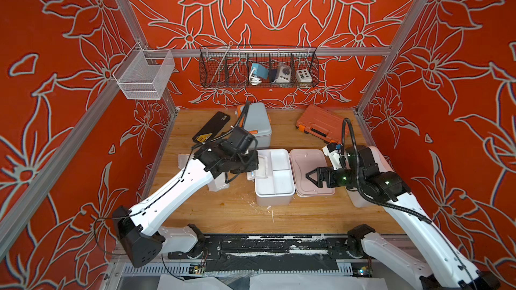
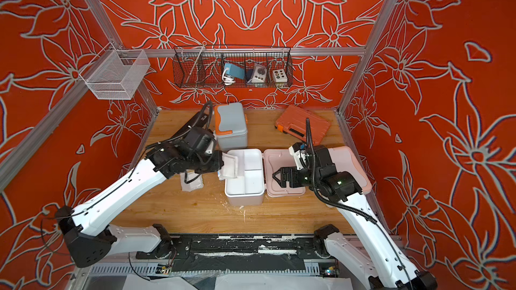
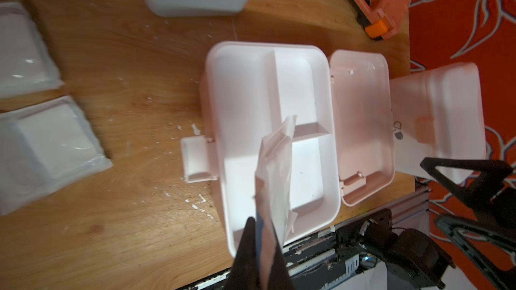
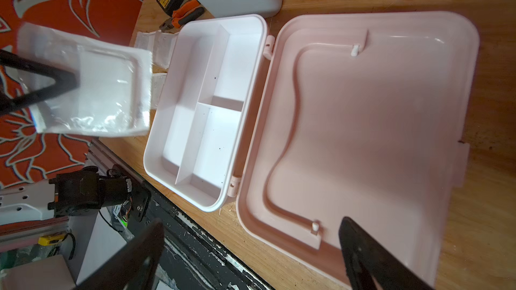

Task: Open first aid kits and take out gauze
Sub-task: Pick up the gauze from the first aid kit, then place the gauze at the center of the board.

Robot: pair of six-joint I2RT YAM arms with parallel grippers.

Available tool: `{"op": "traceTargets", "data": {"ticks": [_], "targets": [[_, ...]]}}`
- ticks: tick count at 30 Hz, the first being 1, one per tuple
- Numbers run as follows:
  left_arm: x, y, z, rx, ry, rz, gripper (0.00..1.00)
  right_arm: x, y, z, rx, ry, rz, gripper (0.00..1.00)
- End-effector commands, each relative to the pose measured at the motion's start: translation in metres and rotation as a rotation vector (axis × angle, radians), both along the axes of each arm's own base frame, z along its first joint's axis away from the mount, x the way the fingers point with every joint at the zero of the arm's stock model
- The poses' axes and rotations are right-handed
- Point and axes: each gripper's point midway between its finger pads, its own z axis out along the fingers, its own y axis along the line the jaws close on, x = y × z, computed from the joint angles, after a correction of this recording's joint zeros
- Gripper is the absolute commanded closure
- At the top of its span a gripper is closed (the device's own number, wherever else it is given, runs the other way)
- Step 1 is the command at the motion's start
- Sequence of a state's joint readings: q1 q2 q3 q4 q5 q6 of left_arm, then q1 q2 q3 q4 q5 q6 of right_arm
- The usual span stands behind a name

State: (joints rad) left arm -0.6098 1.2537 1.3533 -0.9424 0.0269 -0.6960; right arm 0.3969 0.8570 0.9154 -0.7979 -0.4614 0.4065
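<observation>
The left claw (image 3: 262, 235) is clamped on a flat white gauze pad in a clear wrapper (image 4: 106, 93), held in the air beside the open white plastic kit with a peach lid (image 2: 244, 198). The kit's tray looks empty. Two more wrapped pads (image 3: 53, 146) lie on the table on that claw's far side from the kit. The right claw (image 4: 252, 223), jaws wide apart, hovers empty over the lid. The blue-grey kit with orange trim (image 2: 230, 124) behind the left claw and the dusty pink kit (image 2: 349, 160) under the right arm look shut. By my judgement these two are left to open.

Three kits: grey kit (image 2: 231, 128) at 12 o'clock, white kit (image 2: 244, 198) at centre, pink kit (image 2: 353, 164) at 3 o'clock. Three gauze pads: two loose pads (image 3: 26, 51) (image 3: 55, 146) at 9 o'clock, one raised pad (image 4: 106, 90). One orange case (image 2: 303, 124), one black case (image 1: 212, 126).
</observation>
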Motion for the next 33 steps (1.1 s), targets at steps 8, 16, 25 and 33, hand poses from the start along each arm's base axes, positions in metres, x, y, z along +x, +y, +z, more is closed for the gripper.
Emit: {"op": "traceTargets", "data": {"ticks": [8,16,25,33], "targets": [[-0.027,0.151,-0.053,0.297,0.166,0.260,1.00,-0.006,0.008,0.003,0.068,-0.008,0.031,0.02],[-0.017,0.203,-0.076,0.369,0.218,0.414,1.00,-0.009,0.011,0.007,0.091,-0.009,0.051,0.02],[-0.004,0.242,-0.087,0.503,0.284,0.471,1.00,-0.010,0.015,0.007,0.111,-0.002,0.062,0.02],[0.010,0.241,-0.118,0.499,0.359,0.431,1.00,-0.012,0.016,0.005,0.116,0.002,0.069,0.02]]}}
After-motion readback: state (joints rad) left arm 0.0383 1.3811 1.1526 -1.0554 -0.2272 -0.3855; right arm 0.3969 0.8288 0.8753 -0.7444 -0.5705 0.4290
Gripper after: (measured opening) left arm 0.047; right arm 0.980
